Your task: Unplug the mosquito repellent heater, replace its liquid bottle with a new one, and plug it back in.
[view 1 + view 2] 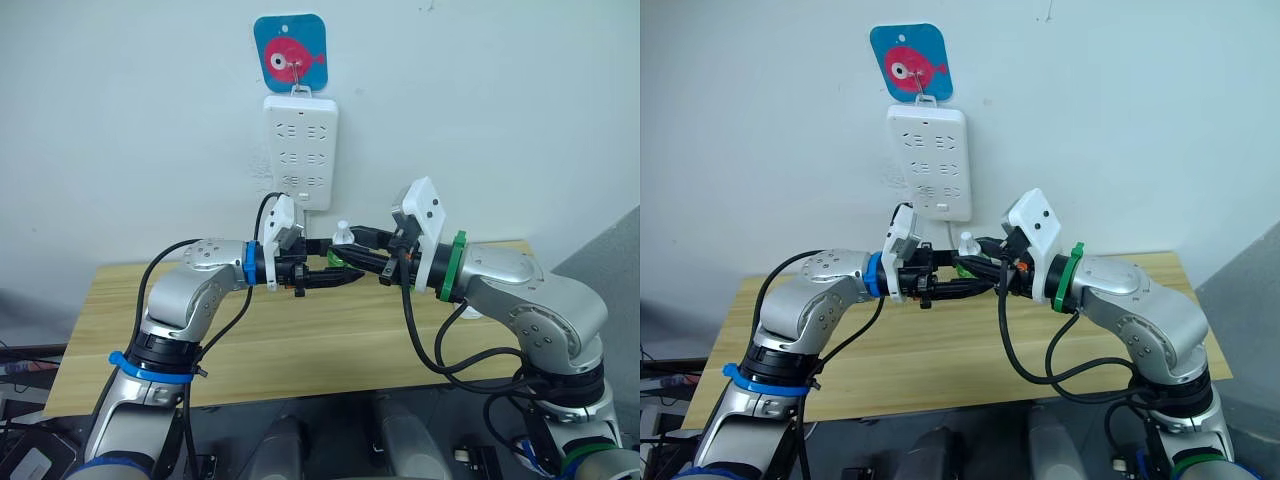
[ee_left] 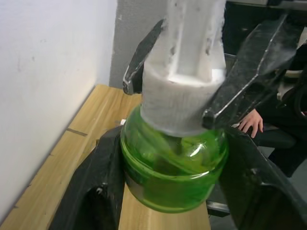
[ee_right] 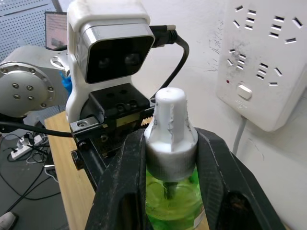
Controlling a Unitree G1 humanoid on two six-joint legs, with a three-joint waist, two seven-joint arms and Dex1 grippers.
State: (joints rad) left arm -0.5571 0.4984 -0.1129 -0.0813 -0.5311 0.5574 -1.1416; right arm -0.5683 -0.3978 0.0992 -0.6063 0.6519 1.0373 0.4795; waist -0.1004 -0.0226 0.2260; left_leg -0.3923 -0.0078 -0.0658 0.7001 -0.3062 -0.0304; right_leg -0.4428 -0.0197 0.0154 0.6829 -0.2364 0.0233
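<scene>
Left gripper [image 1: 335, 277]: fingers closed on the body of the new one [image 2: 173, 165], the green bottle, held in the air above the wooden table [image 1: 300, 350], in front of the wall.

Right gripper [image 1: 350, 255]: fingers [image 3: 122, 191] clamped on either side of the bottle's white screw cap [image 3: 171, 129], meeting the left gripper head-on.

Bottle state: cap seated on the neck; green liquid visible inside; a dark wick stem shows below the cap in the right wrist view.

Power strip [image 1: 300, 150]: hangs on the wall from a hook under a blue fish plaque [image 1: 290, 55], directly behind the two grippers. All visible sockets are vacant.

Mosquito repellent heater: cannot be located. Since no socket holds it, it is judged to be unplugged.

Old bottle: its position cannot be determined.

Current step (judgement): uncapping the new bottle, one gripper bracing the body while the other works the cap.

Remaining (judgement): remove the cap, set it aside, screw the bottle into the heater, insert the heater into the strip.

Progress (judgement): about midway, with the replacement not yet fitted.

Risk: a slipping bottle could spill liquid once the cap is loose.
</scene>
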